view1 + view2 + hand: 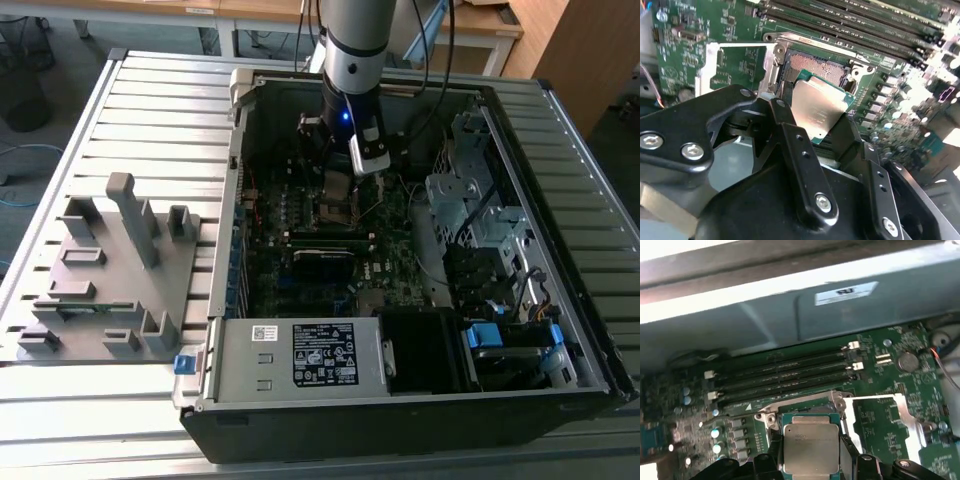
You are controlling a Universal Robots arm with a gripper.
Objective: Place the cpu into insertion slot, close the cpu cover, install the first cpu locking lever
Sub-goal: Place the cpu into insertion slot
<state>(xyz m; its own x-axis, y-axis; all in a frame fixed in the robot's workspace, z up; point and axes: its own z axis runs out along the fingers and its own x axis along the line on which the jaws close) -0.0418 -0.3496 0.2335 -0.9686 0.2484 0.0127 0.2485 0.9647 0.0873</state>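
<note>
My gripper (815, 122) is shut on the cpu (817, 110), a flat square chip with a dull silver top, gripped by two opposite edges. It hangs slightly tilted just over the insertion slot (815, 67), whose dark pin field and silvery rim show beyond the chip. In the first wrist view the cpu (811, 447) sits between the black fingers (772, 452), right over the slot (805, 412). The cpu cover (735, 50) is swung open and lies back beside the slot, also visible as the cover (900, 415). In the exterior view the gripper (338, 178) is deep inside the case above the slot (335, 207). The locking lever is hidden among the socket's metalwork.
Long black memory slots (785, 372) run beside the socket, with the case wall (800, 315) behind them. A grey power supply (300, 355) and drive cages (470, 200) stand inside the case. A grey fixture tray (110, 270) lies on the slatted table at the exterior view's left.
</note>
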